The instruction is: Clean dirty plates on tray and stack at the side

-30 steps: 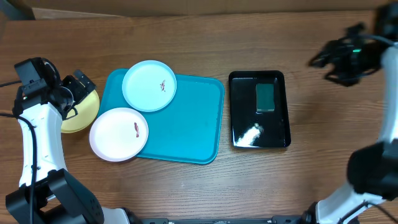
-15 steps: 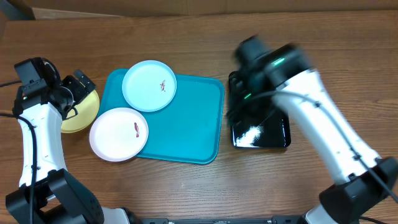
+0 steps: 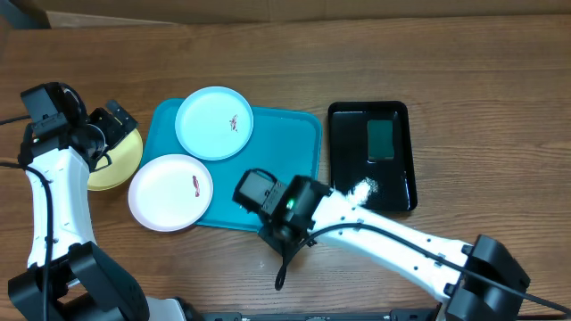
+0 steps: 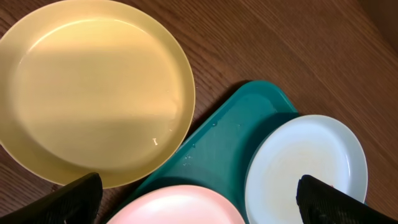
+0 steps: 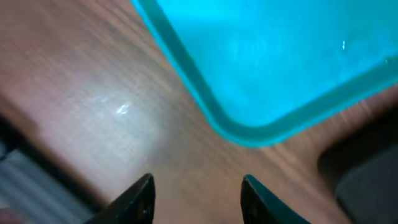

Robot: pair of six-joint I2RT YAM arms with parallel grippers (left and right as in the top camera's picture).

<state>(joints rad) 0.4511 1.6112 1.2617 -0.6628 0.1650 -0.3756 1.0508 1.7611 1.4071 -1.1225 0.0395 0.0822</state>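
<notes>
**Overhead check: both grippers empty, sponge not picked up**

Overhead, the wooden table [image 3: 446, 71] carries the teal tray [image 3: 277, 169] at centre and a smaller black tray [image 3: 332, 152] just to its right.

1. Plates. The blue plate [image 3: 214, 123] sits on the teal tray's far left corner and overhangs the rim. The white plate [image 3: 170, 193] straddles the near left rim, partly over the table. Each shows a reddish smear. The yellow plate [image 3: 120, 165] lies on the table, left of the teal tray; no smear is visible on it.
2. Sponge. The green sponge [image 3: 381, 140] lies in the black tray, untouched.
3. Grippers. The right gripper [image 5: 199, 199] hangs over bare table beside the teal tray's near right corner, fingers partly apart with nothing between them. The left gripper [image 4: 199, 199] is spread wide and empty, above the yellow plate's edge.

Hazards, as a judgement:
- A low sideways move by the right gripper could catch the rim, shove the teal tray and unseat the overhanging plates.
- Pressing on the white plate's unsupported side could tip it.
</notes>
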